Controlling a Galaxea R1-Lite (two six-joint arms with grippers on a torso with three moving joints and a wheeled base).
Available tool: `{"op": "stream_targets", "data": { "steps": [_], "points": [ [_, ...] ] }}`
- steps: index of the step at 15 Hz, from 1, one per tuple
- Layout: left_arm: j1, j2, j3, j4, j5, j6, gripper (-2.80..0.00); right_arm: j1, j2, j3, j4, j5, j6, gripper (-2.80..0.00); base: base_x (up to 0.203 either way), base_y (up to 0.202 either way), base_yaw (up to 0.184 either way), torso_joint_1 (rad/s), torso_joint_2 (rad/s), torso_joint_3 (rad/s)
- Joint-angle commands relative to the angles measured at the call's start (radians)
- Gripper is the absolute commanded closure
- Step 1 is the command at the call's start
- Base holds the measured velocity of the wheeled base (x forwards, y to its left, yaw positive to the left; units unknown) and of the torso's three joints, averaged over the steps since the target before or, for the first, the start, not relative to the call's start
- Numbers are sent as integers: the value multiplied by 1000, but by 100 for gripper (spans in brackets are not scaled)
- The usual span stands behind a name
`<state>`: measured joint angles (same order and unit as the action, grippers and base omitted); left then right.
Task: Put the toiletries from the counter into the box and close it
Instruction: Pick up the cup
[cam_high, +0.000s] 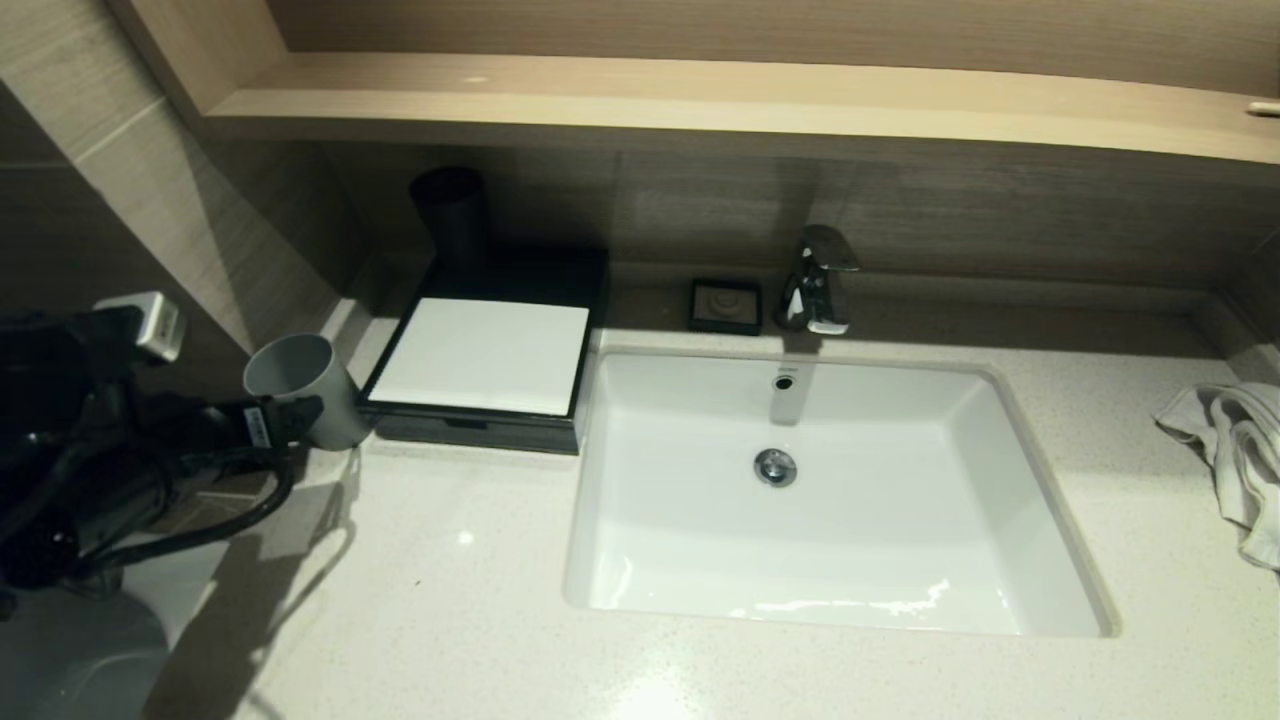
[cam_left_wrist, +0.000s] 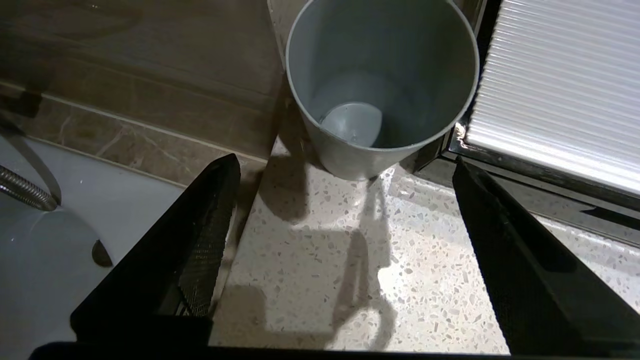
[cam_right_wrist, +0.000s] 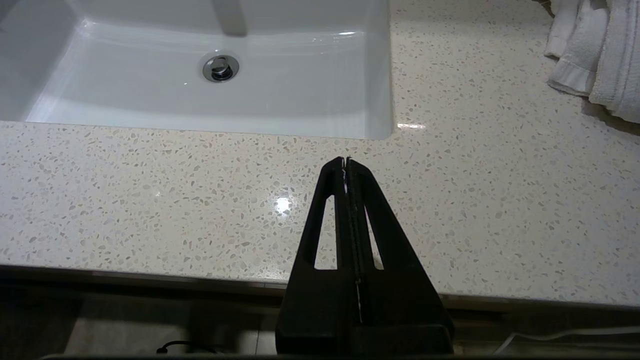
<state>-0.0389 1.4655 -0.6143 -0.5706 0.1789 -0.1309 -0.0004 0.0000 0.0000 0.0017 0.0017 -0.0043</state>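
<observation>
Box (cam_high: 480, 355), low and black with ribbed white top, sits shut beside left gripper's (cam_left_wrist: 345, 210) wide-apart, empty fingers.

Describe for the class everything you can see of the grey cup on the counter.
The grey cup is a plain, smooth, plastic-looking tumbler, tapering to a narrower base, empty inside. It stands upright on the speckled counter at its left end, close beside the front left corner of the black box; whether they touch is unclear. The open left gripper sits just before it, not gripping.
</observation>
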Motion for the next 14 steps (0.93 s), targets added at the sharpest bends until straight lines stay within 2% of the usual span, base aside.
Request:
{"op": "stream_targets", "data": {
  "steps": [1,7,11,14],
  "points": [
    [4,23,-1,-8,1,-5,-280,0,0,0,0,0,0,0,0,0,0,0,0,0],
    [11,27,42,-10,-16,-3,-280,0,0,0,0,1,0,0,0,0,0,0,0,0],
    [61,49,69,-71,-94,-1,-280,0,0,0,0,1,0,0,0,0,0,0,0,0],
    [82,77,71,-96,-100,-1,-280,0,0,0,0,0,0,0,0,0,0,0,0,0]
  ]
}}
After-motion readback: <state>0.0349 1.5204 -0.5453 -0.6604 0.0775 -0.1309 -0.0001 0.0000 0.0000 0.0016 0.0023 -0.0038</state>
